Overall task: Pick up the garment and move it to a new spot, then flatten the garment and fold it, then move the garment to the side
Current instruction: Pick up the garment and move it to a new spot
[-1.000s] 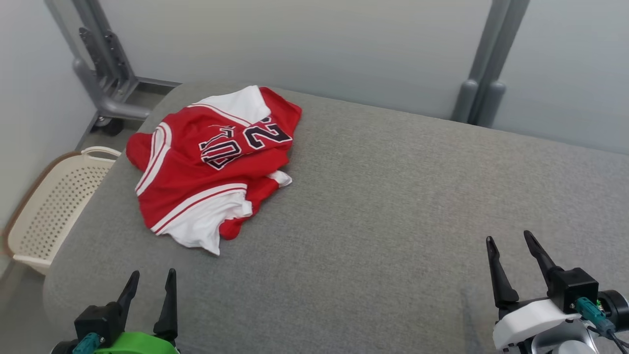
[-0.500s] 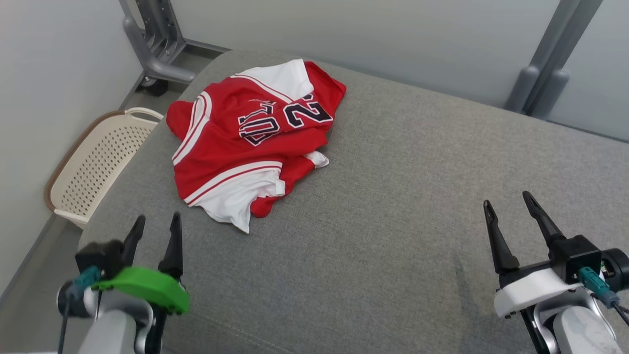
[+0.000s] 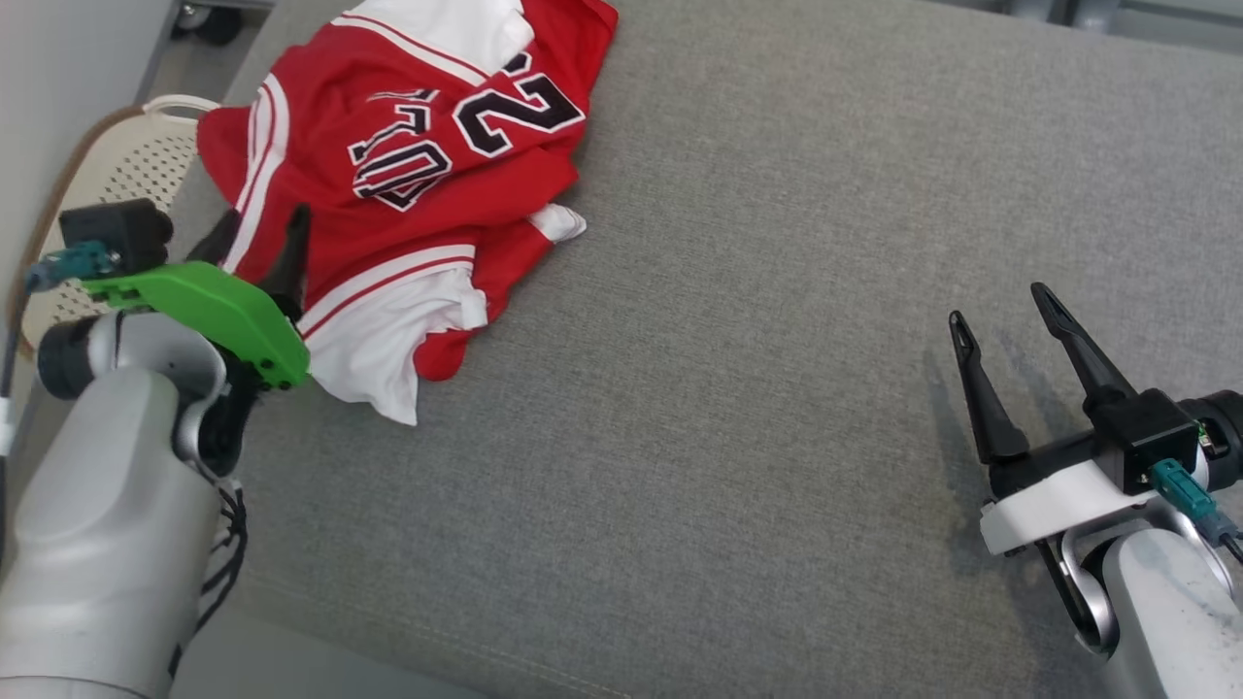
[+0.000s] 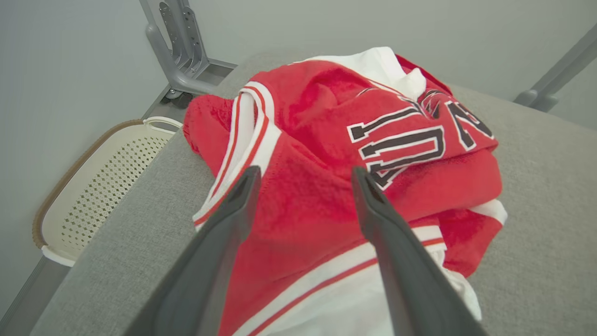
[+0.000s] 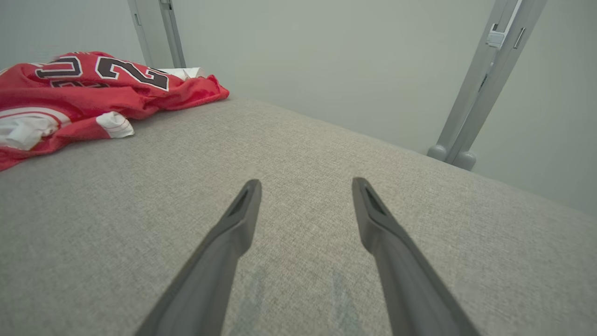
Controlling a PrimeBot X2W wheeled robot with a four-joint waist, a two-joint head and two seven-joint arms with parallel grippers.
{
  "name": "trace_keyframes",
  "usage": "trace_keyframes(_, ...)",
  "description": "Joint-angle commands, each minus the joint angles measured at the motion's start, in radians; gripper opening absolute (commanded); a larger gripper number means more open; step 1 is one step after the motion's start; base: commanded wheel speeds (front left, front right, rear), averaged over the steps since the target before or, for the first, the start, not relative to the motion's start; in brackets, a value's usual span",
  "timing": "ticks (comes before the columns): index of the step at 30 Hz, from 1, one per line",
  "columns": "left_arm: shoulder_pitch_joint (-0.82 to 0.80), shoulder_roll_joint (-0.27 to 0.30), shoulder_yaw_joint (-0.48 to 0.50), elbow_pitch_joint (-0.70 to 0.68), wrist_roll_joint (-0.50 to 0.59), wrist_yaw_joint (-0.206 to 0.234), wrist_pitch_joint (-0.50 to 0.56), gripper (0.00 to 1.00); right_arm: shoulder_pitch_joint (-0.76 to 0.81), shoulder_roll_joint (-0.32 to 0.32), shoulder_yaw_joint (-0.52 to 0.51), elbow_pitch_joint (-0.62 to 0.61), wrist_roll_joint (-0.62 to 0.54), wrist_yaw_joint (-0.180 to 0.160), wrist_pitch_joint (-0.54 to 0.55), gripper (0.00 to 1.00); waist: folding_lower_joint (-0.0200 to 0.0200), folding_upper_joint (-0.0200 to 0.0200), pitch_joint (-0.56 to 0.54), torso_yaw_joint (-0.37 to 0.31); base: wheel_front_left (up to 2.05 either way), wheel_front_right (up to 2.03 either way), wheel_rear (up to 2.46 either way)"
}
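A crumpled red and white jersey [image 3: 408,184] with dark numbers lies at the far left of the grey padded table [image 3: 757,388]. My left gripper [image 3: 260,231] hovers open over the jersey's near left edge, its fingers apart above the red cloth [image 4: 303,205] with nothing between them. My right gripper [image 3: 1000,316] stands open over bare grey surface at the right, far from the jersey [image 5: 70,93], its fingers [image 5: 242,219] spread wide.
A cream perforated basket [image 3: 117,165] sits on the floor beside the table's left edge, also seen as the basket [image 4: 98,186] in the left wrist view. Grey metal posts [image 5: 480,79] stand behind the table against a pale wall.
The head camera has tilted down and closer. My left arm has reached forward and now hangs over the jersey's near left edge. The right gripper stays open but has moved a little and come lower.
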Motion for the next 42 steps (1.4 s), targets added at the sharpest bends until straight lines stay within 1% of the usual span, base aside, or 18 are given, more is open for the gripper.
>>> trace_keyframes(1,-0.049,0.031,-0.014,0.037,-0.03,0.002,0.008,1.0,-0.018,-0.004,0.016,-0.003,-0.003,0.0,-0.003,1.0,-0.0001,0.0082,0.131,-0.105,0.0,0.0,0.0)
trace_keyframes(4,-0.097,0.06,-0.021,0.101,-0.055,0.002,0.004,1.0,-0.017,-0.004,0.041,-0.005,-0.003,0.0,-0.003,1.0,-0.0001,0.0082,0.156,-0.128,0.0,0.0,0.0)
trace_keyframes(6,-0.111,0.067,-0.021,0.128,-0.062,0.002,0.001,1.0,-0.016,-0.004,0.047,-0.009,-0.003,0.0,-0.003,1.0,-0.0001,0.0082,0.162,-0.135,0.0,0.0,0.0)
trace_keyframes(10,-0.146,0.07,-0.045,0.198,-0.102,0.002,0.034,1.0,-0.008,-0.01,0.05,-0.015,-0.002,0.0,-0.003,1.0,-0.0001,0.0082,0.184,-0.157,0.0,0.0,0.0)
trace_keyframes(12,-0.164,0.084,-0.052,0.233,-0.108,0.002,0.036,0.06,-0.004,-0.012,0.046,-0.016,-0.001,0.0,-0.003,1.0,-0.0001,0.0082,0.19,-0.163,0.0,0.0,0.0)
trace_keyframes(13,-0.169,0.084,-0.055,0.252,-0.114,0.002,0.038,0.0,-0.003,-0.013,0.042,-0.016,-0.002,0.0,-0.003,1.0,-0.0001,0.0082,0.191,-0.164,0.0,0.0,0.0)
trace_keyframes(15,-0.18,0.086,-0.069,0.276,-0.115,0.002,0.044,0.0,-0.003,-0.012,0.032,-0.017,-0.003,0.0,-0.001,1.0,-0.0001,0.0082,0.192,-0.166,0.0,0.0,0.0)
trace_keyframes(17,-0.2,0.094,-0.068,0.286,-0.123,0.002,0.021,0.0,-0.001,-0.006,0.023,-0.017,-0.005,0.0,-0.001,1.0,-0.0001,0.0082,0.185,-0.164,0.0,0.0,0.0)
trace_keyframes(19,-0.221,0.094,-0.06,0.276,-0.14,0.002,-0.012,0.0,0.002,0.002,0.013,-0.017,-0.006,0.0,-0.001,1.0,-0.0001,0.0082,0.174,-0.157,0.0,0.0,0.0)
trace_keyframes(21,-0.231,0.101,-0.073,0.26,-0.147,0.002,-0.024,0.0,0.006,0.012,0.008,-0.014,-0.005,0.0,-0.001,1.0,-0.0001,0.0082,0.156,-0.148,0.0,0.0,0.0)
trace_keyframes(25,-0.262,0.153,-0.106,0.189,-0.16,0.002,-0.003,0.0,0.014,0.044,0.015,-0.003,0.004,0.0,-0.001,1.0,-0.0001,0.0082,0.107,-0.14,0.0,0.0,0.0)
trace_keyframes(29,-0.297,0.223,-0.138,0.091,-0.167,0.002,0.049,0.0,0.016,0.079,0.02,0.007,0.015,0.0,-0.001,1.0,-0.0001,0.0082,0.06,-0.148,0.0,0.0,0.0)
trace_keyframes(33,-0.334,0.303,-0.15,-0.018,-0.187,0.002,0.136,0.0,0.013,0.117,0.022,0.02,0.026,0.0,-0.001,1.0,-0.0001,0.0082,0.023,-0.176,0.0,0.0,0.0)
trace_keyframes(35,-0.347,0.334,-0.146,-0.063,-0.197,0.004,0.182,0.0,0.018,0.134,0.02,0.023,0.03,0.0,-0.001,1.0,-0.0001,0.0082,0.011,-0.192,0.0,0.0,0.0)
trace_keyframes(37,-0.353,0.361,-0.137,-0.099,-0.211,0.016,0.224,0.0,0.023,0.146,0.016,0.028,0.035,0.0,-0.001,1.0,-0.0001,0.0082,0.004,-0.209,0.0,0.0,0.0)
trace_keyframes(40,-0.347,0.4,-0.121,-0.155,-0.227,0.032,0.26,0.0,0.026,0.162,0.011,0.033,0.041,0.0,-0.001,1.0,-0.0001,0.0082,-0.004,-0.238,0.0,0.0,0.0)
trace_keyframes(42,-0.326,0.405,-0.118,-0.201,-0.243,0.037,0.284,0.0,0.029,0.169,0.001,0.035,0.043,0.0,-0.001,1.0,-0.0001,0.0082,-0.007,-0.254,0.0,0.0,0.0)
